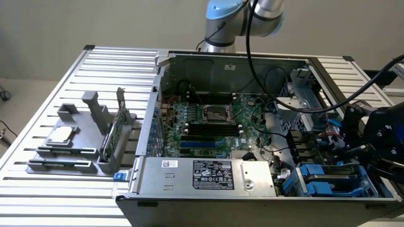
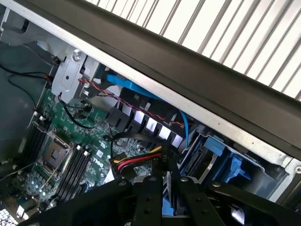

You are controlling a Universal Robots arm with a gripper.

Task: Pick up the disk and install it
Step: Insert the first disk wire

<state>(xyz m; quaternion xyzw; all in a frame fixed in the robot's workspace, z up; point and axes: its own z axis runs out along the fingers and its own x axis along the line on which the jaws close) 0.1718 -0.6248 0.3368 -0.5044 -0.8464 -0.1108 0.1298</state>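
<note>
**Clerk:** Item one, end effector. How did it stand?

**Checker:** The gripper (image 2: 168, 182) had its jaws drawn narrow, closed on the red, yellow and black cable bundle. I saw no disk held. In the exterior view the gripper hung at that view's right, over the near corner of the case.

**Clerk:** Item two, destination?

**Checker:** The drive bay (image 1: 328, 182), with blue carriers (image 2: 218, 157) in it, just beside the held cables. By my reading the disk was not yet seated.

**Clerk:** Item three, hazards?

**Checker:**
- **Cable bundle:** The cable bundle (image 2: 136, 162), red, yellow and black, was in the gripper. A descent along that line could have snagged it or dragged its plug.
- **Grip:** The hold was on the cable bundle. A knock against the bay's frame could have twisted the cables in the jaws.
- **Case rim:** The case rim (image 2: 197, 80) ran close alongside, leaving little room for a sideways correction.
- **Motherboard:** The motherboard (image 1: 208, 120) was near. A lowered gripper could have struck its parts.
</note>
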